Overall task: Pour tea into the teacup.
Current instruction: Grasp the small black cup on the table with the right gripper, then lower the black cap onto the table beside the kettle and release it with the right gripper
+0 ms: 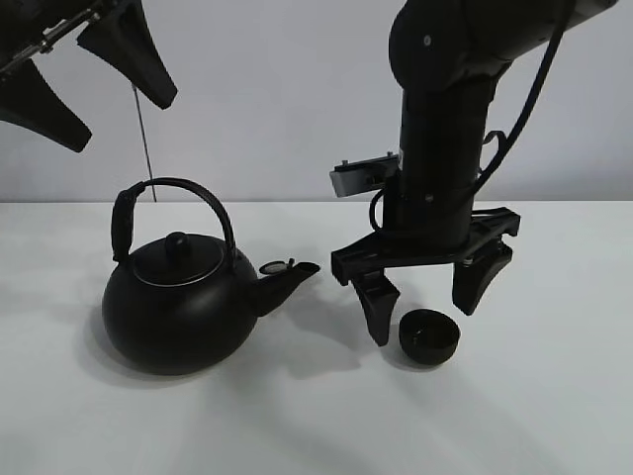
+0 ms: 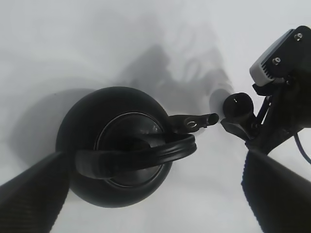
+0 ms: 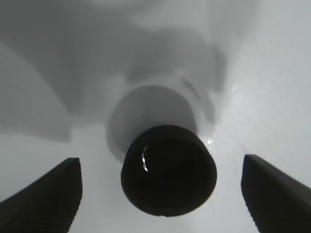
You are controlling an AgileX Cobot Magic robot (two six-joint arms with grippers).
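High at the left, the left gripper [image 1: 124, 121] hangs wide open above the worktop [image 1: 554, 396], holding nothing. Below it stands the big round black kettle [image 1: 173, 317], upright with its lid on. Its arched handle [image 1: 174, 182] is raised and its spout [image 1: 294, 276] points right, toward the cup. The kettle looks rigid and probably heavy, more so if full. The top of the arch seems the sound place to take hold, though the body may swing under it when tipped.

Right of the spout, well clear of it, the small round black handleless teacup [image 1: 429, 334] sits upright on the worktop. The right gripper [image 1: 425, 317] is low around it with jaws spread wide, one finger on each side and neither touching. The cup looks light, stiff and breakable, and likely to slide or tip at a nudge. Closing gently across its outer wall should steady it. A glint shows inside it, but I cannot tell whether it is liquid.
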